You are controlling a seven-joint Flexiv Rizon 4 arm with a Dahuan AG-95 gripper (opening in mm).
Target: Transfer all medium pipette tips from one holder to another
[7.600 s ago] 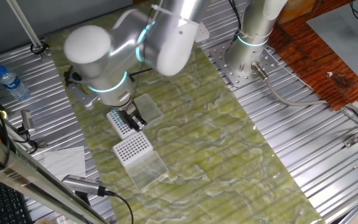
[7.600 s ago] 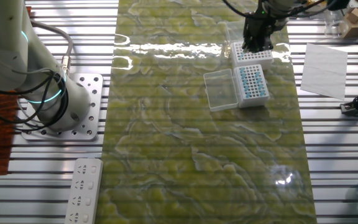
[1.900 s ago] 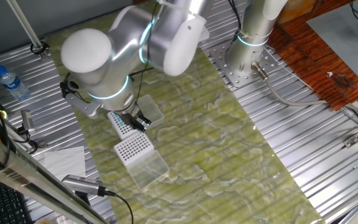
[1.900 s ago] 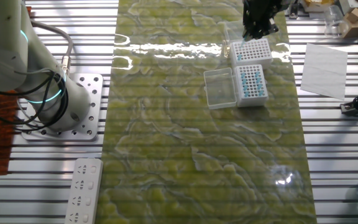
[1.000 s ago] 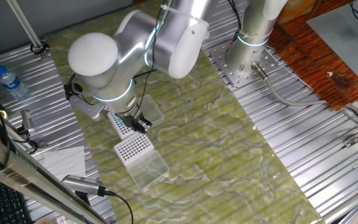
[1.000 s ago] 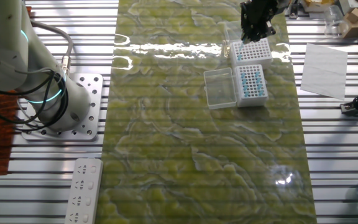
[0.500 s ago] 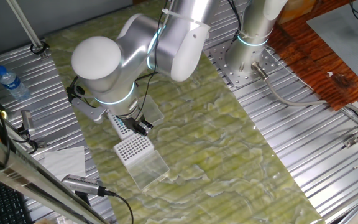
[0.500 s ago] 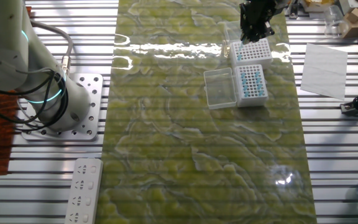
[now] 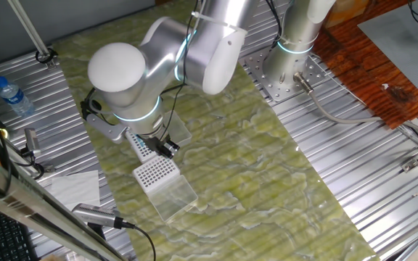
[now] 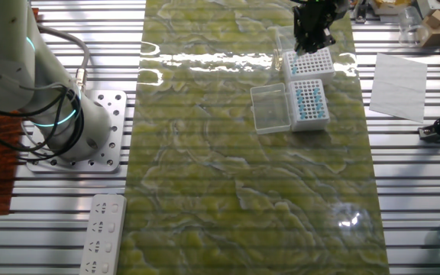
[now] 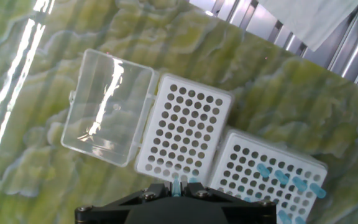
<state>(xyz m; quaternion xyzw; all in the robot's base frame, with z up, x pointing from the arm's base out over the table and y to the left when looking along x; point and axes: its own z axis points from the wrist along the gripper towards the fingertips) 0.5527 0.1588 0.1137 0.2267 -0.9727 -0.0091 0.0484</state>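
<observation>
Two white plastic tip holders sit side by side on a glossy green-and-yellow marbled mat [image 10: 228,176] that covers the middle of a ribbed metal table [image 10: 411,198], both near the mat's far right corner in the other fixed view. Each holder is an oblong block drilled with a regular grid of round holes. The nearly empty holder [image 11: 185,130] has a clear, rounded-corner hinged lid [image 11: 107,106] folded flat beside it, shiny with glare. The second holder [image 11: 272,180] touches the first at one edge and carries the medium pipette tips [image 11: 289,182], slim with light-blue tops, scattered in rows across part of its grid; it also has a clear lid [image 10: 271,109] lying open next to it. The gripper [image 11: 176,186] hovers just above the near edge of the nearly empty holder, its black fingers drawn close together around a single pale blue tip that shows between them. A white sheet of paper [image 10: 398,85] lies on the ribbed table off the mat's right edge, and a white power strip [image 10: 101,233] lies near the table's front left. No writing is legible.
</observation>
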